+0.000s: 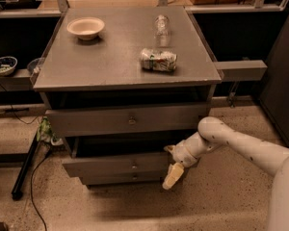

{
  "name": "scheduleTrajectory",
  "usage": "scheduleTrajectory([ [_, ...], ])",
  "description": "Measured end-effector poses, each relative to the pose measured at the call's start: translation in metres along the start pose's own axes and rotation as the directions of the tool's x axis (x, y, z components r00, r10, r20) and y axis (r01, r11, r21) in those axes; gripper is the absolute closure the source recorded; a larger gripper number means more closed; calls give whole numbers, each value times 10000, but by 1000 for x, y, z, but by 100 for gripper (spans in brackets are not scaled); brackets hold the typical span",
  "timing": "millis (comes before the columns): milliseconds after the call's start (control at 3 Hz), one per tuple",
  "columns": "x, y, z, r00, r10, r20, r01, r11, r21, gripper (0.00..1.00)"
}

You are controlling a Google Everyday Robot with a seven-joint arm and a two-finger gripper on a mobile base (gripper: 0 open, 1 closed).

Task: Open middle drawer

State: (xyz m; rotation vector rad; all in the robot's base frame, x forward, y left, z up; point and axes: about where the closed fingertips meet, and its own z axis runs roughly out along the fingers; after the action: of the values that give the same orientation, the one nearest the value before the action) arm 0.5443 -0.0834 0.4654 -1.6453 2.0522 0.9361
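Note:
The grey wooden cabinet point(125, 66) has three drawers. The middle drawer point(111, 166) has a flat front and a small round knob point(134, 166). It stands pulled out a little, with a dark gap above its front. My gripper point(175, 167) is at the right end of that drawer front, at the end of my white arm point(241, 146), which comes in from the lower right. The uppermost drawer point(96, 121) also juts out slightly. The lowest drawer point(120, 179) sits just under the middle one.
On the cabinet top are a cream bowl point(85, 28), a crushed can point(157, 60) and a clear bottle point(161, 25). A low shelf at the left holds a small bowl point(3, 65). A black bar and cables point(26, 167) lie on the floor at the left.

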Motion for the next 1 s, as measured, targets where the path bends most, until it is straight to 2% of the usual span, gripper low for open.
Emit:
scheduleTrajectory([
  [333, -1, -2, 2, 9995, -28, -324, 50, 9977, 671, 0],
  [667, -12, -8, -2, 9970, -259, -735, 376, 9861, 1618, 0],
  [1000, -12, -8, -2, 9969, -261, -738, 379, 9859, 1630, 0],
])
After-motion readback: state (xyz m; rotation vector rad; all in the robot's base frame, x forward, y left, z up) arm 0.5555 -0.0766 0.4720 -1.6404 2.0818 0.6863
